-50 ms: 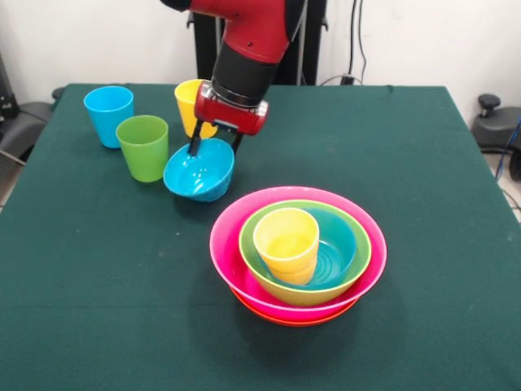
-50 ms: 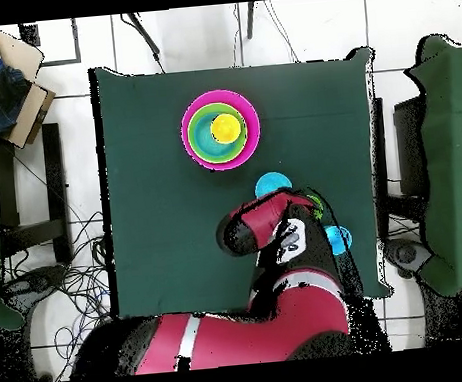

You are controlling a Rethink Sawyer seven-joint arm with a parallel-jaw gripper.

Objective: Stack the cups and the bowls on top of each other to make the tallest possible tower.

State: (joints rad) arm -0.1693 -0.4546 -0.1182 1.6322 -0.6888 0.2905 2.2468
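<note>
Gripped between the fingers of the gripper (image 1: 216,145) is the far rim of a small blue bowl (image 1: 199,173), which is tilted with its opening toward the camera in the front view and appears to touch the green table (image 1: 98,277) at its lower edge. The red and black arm (image 1: 244,57) is seen coming down from above. Just left of the bowl a green cup (image 1: 144,147) is stood upright, and a light blue cup (image 1: 108,115) is placed farther left and back. A yellow cup (image 1: 190,104) is partly hidden behind the gripper. Nearer and to the right, a pink bowl (image 1: 244,269) is nested on an orange bowl (image 1: 277,318), of which only a rim is shown. Inside the pink one a lime green bowl (image 1: 305,295) is set, then a blue bowl (image 1: 338,248), and a squat yellow-orange cup (image 1: 287,244) is placed inside that.

From overhead, the nested stack is seen as rings of pink (image 2: 251,127) and green (image 2: 202,146) around the yellow cup (image 2: 226,128), well apart from the arm (image 2: 283,285). The held bowl (image 2: 273,185) is shown just beyond the arm's end. The gripper itself is hidden beneath the arm there.
</note>
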